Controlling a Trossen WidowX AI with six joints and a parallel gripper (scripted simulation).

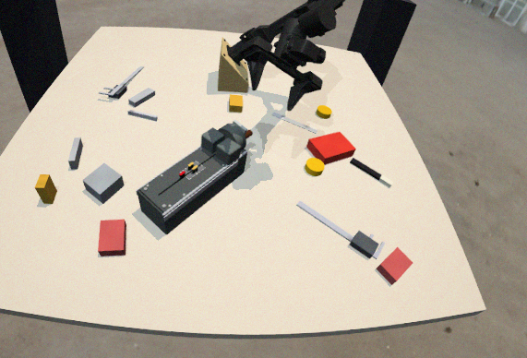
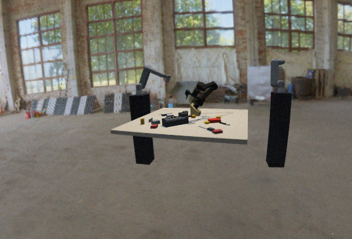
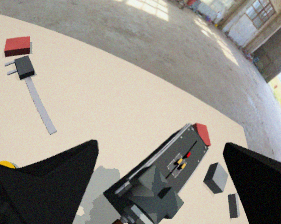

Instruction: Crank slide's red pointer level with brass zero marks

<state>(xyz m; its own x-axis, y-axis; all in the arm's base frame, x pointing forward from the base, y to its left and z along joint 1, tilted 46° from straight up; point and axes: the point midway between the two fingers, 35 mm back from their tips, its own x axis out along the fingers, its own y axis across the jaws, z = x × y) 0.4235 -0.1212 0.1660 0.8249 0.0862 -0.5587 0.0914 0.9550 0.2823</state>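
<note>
The dark machine (image 1: 198, 198) (image 2: 175, 122) (image 3: 178, 145) lies lengthwise on the table. Its red pointer (image 1: 182, 173) (image 3: 188, 155) stands in the top slot, off the two brass zero marks (image 1: 193, 167) (image 3: 180, 163), on the side away from the crank end. The crank's brown handle (image 1: 248, 134) sticks out at the machine's far end; in the wrist view only a bit shows at the bottom edge. My gripper (image 1: 272, 98) (image 3: 164, 148) is open and empty, above the table behind the handle and clear of it. It is small in the exterior view.
A yellow block (image 1: 235, 103) lies near the arm's tan base (image 1: 232, 78). A red block (image 1: 331, 147), yellow discs (image 1: 315, 166) (image 1: 324, 112) and a black-handled tool (image 1: 365, 169) lie right of the machine. A grey block (image 1: 103, 182) lies left, a caliper (image 1: 364, 244) at front right.
</note>
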